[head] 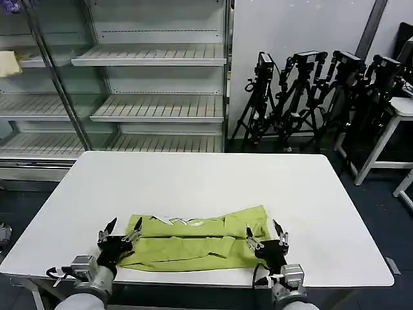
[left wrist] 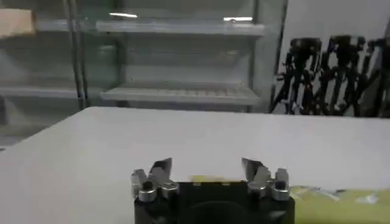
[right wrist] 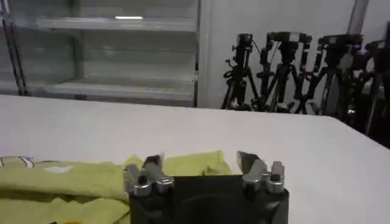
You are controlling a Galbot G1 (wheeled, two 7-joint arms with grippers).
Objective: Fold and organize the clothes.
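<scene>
Two grippers hover at the near edge of the white table [head: 193, 181], one at each end of the lime yellow-green shirt [head: 193, 242]. The shirt lies folded into a long flat band on the table's near half, a white printed patch showing along its far edge. The left gripper [head: 120, 232] hovers at the shirt's left end, fingers spread wide and closed on nothing. The right gripper [head: 265, 234] hovers over the shirt's right end, fingers likewise spread wide. Beyond the table's far edge stand metal shelves [head: 155, 103] and a cluster of black tripods [head: 310, 97]
</scene>
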